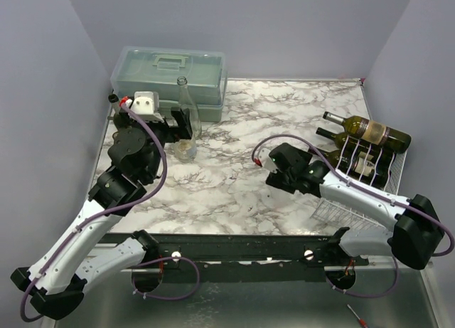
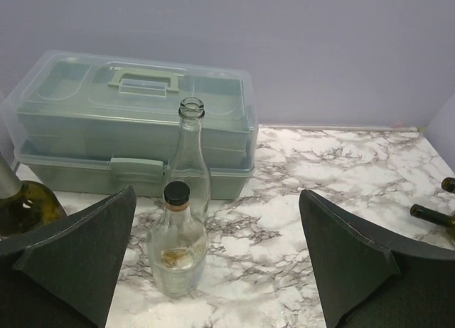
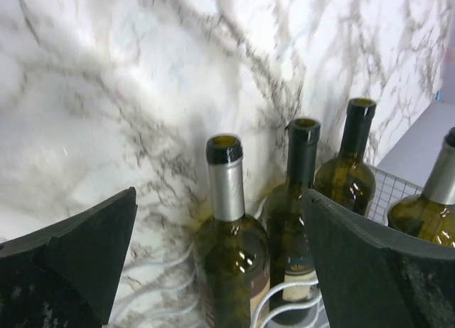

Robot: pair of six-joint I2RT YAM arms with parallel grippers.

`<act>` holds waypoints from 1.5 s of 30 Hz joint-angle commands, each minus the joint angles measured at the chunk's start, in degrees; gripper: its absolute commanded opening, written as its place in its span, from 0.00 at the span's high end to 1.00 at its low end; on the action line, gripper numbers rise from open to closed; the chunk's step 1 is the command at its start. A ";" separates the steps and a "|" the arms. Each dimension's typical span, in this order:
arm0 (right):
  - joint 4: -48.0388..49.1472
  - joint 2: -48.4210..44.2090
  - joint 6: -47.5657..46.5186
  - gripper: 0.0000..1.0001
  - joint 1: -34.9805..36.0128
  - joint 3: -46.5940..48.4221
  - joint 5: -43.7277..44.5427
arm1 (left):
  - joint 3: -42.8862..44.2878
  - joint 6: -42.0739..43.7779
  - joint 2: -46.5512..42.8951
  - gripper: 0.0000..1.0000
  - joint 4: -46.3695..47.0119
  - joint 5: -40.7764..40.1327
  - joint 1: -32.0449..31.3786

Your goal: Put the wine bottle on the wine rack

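Just right of the table's middle, the right pincer (image 3: 219,196) hangs open, its two fingers (image 3: 85,250) spread wide with nothing between them. It faces the mouths of dark bottles (image 3: 229,235) lying side by side. These already rest on the white wire rack (image 1: 340,213), which sits against the right edge with their necks pointing toward the table's middle. The top view shows three of them; the right wrist view shows four, the nearest with a silver foil neck. Toward the far left corner, the left pincer (image 2: 217,200) is also open and holds nothing. Just ahead of its gap a small round flask (image 2: 178,250) with a black cap stands upright on the table. A tall clear bottle (image 2: 190,157), uncapped and upright, stands right behind the flask, and whether they touch cannot be told. Beyond both, a grey-green toolbox (image 2: 85,129) sits in the far left corner with its lid shut. A green bottle (image 2: 28,203) shows partly at the left margin of the left wrist view, before the toolbox.
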 commanded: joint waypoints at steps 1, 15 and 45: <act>6.95 1.01 7.54 0.00 0.64 5.02 -4.04 | -0.70 1.92 1.29 0.01 1.41 -2.14 0.77; 27.54 9.73 36.24 0.00 0.63 13.31 -10.71 | 0.60 3.00 6.79 0.01 0.61 -4.63 2.75; 18.11 -8.47 40.92 0.00 0.59 9.70 -21.00 | 32.30 -7.76 43.99 0.01 -26.66 -10.53 39.93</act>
